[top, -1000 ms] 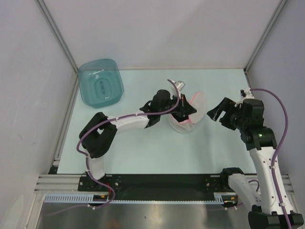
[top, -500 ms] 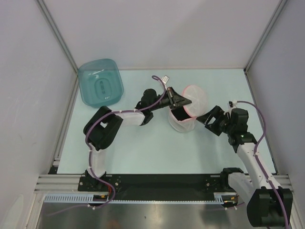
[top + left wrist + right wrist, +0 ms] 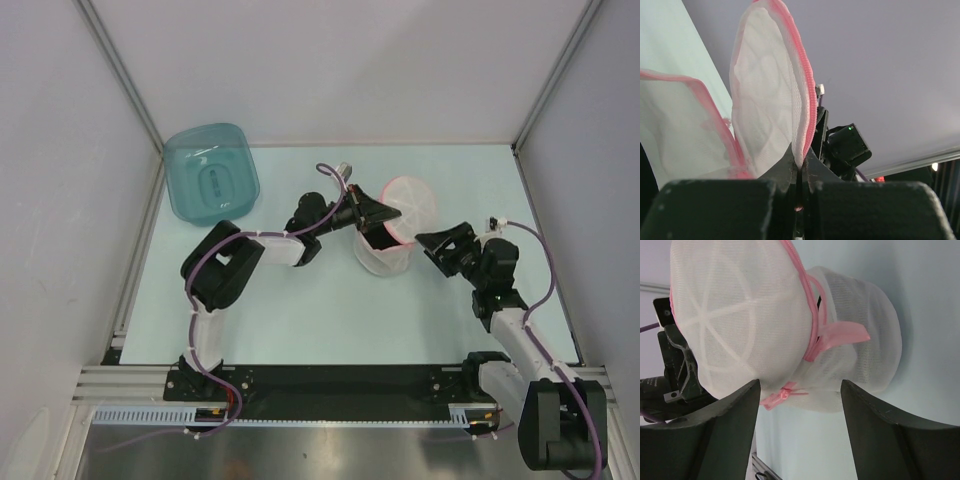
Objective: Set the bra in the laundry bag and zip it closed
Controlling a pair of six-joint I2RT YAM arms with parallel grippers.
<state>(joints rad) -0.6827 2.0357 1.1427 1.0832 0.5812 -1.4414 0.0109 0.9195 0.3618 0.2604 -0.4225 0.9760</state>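
Teal tub (image 3: 210, 180) rear-left; left hand (image 3: 799, 169) pinches laundry bag (image 3: 386, 262).

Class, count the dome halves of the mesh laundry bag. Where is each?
2. The raised half has its rim pinched by the left gripper; the lower half rests on the table.

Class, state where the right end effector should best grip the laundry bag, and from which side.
Probably the pink zipper pull sticking out at the laundry bag's seam, from the right: it juts free toward the open right end effector.

laundry bag (image 3: 386, 264) mid-table, teal tub (image 3: 210, 172) far-left corner
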